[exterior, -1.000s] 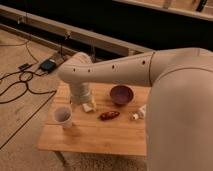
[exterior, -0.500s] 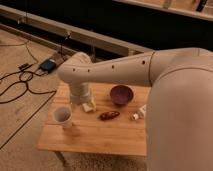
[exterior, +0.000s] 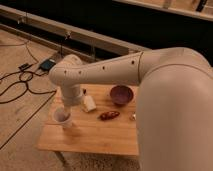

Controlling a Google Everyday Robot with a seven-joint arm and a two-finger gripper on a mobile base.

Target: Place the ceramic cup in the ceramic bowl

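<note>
Arm [exterior: 150,75]: huge white, fills the right side of the frame and reaches across to left of centre, with its wrist column dropping straight down. Counter [exterior: 100,141]: light wooden top, lower centre, carrying everything.

Ceramic bowl [exterior: 121,94]: dark purple, centre of frame near the counter's far edge, nothing in it. Ceramic cup [exterior: 62,118]: white, upright, lower left of centre near the counter's left edge, well apart from the bowl. Task not done.

Between the two are a white bottle [exterior: 89,103] just right of the wrist column and a reddish-brown oblong item [exterior: 109,115] (nearer the bowl).

Step in hand, my read: taking hold of the cup.
- Get a firm hold on the cup wall before any lift (smooth glaze, likely slippery).
- Raise it straight up, high enough to clear the bottle and the oblong item.
- Carry it right and slightly up-frame until it is over the bowl's middle.
- Lower until the cup base is nearly on the bowl floor, then let go (ceramic on ceramic, so no dropping). The shallow bowl won't catch a tipped cup, so keep it upright.

Gripper [exterior: 67,108]: at the bottom of the wrist column, right over the cup's rim, on its upper-right side. Jaws: hidden by the wrist and the cup, so I cannot tell whether they are apart, together or clamped on the cup. Contact with the rim can't be confirmed or ruled out.
</note>
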